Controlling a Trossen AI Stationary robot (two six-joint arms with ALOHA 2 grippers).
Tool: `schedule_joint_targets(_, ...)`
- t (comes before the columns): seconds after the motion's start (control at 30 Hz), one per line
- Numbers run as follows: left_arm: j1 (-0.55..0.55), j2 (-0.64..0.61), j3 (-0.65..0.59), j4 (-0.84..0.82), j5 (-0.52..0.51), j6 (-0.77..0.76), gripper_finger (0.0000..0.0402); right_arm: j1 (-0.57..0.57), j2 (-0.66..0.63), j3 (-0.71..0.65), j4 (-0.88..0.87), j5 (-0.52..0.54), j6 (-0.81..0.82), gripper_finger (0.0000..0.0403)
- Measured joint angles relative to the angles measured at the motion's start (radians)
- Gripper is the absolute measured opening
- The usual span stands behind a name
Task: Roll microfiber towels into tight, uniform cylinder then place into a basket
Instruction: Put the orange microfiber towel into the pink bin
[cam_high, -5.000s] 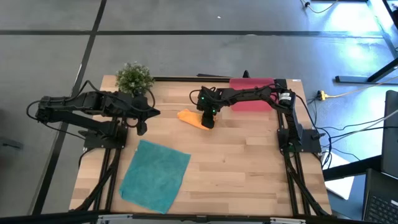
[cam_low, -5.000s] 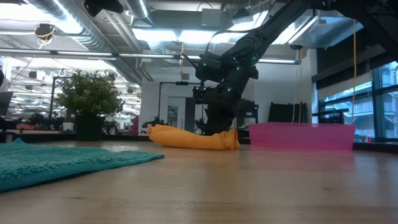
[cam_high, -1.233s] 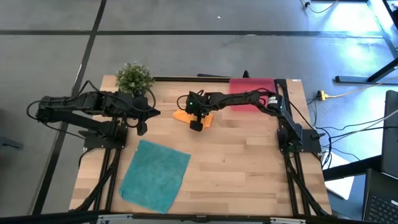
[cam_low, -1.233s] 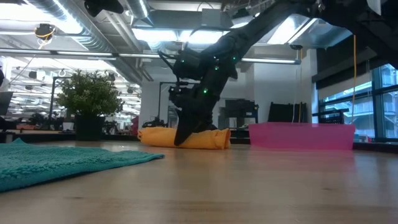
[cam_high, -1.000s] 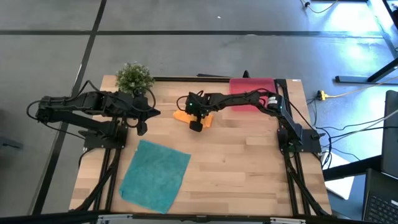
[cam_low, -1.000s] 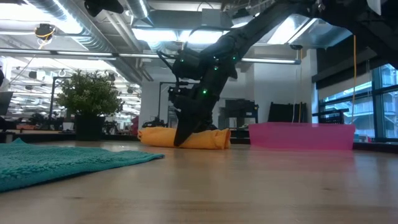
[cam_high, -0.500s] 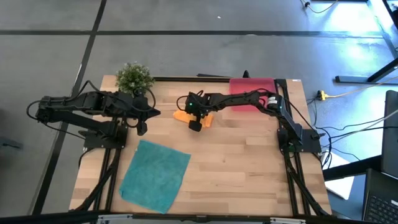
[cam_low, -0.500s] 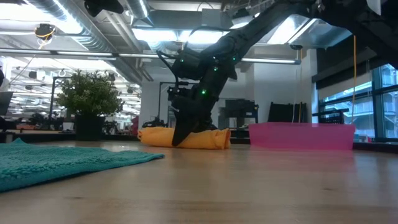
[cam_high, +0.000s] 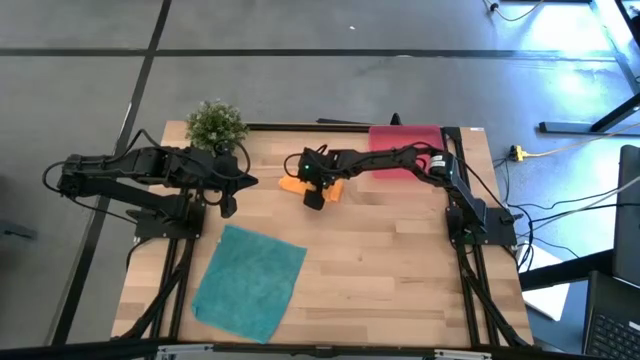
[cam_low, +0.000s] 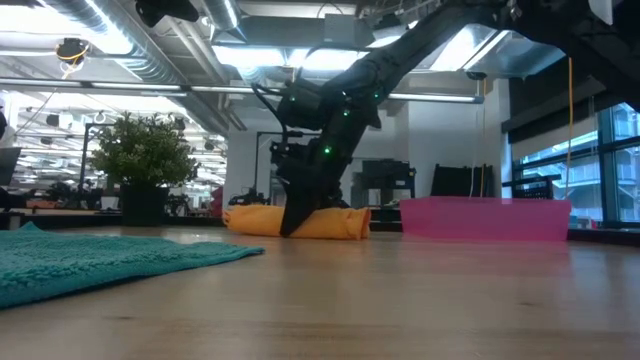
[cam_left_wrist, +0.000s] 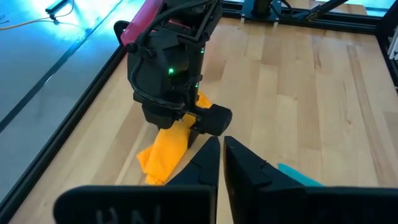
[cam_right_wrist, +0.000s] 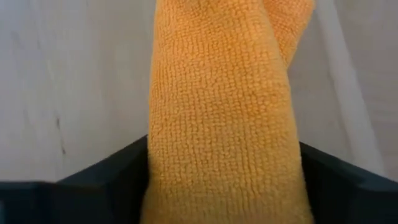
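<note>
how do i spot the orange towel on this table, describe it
Look along the table's far edge, between the plant and the pink basket. The orange towel lies there rolled up, with the right claw over it; the teal towel lies flat.
</note>
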Motion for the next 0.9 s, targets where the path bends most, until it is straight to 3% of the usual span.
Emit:
schedule_joint_targets(0.43,0.000,0.000,0.000,0.000,0.000,0.000,0.0004,-0.008,0.000,0.000,-0.030,-0.054,-0.041,0.0027)
schedule_joint_targets(0.6,0.000,0.000,0.000,0.000,0.000,0.000,0.0003,-0.020,-0.008,0.031,-0.086,-0.087,-0.064,0.0030)
schedule_joint_targets(0.9,0.000,0.000,0.000,0.000,0.000,0.000,0.0015,-0.043,-0.075,0.197,-0.347,-0.090,-0.273,0.0027)
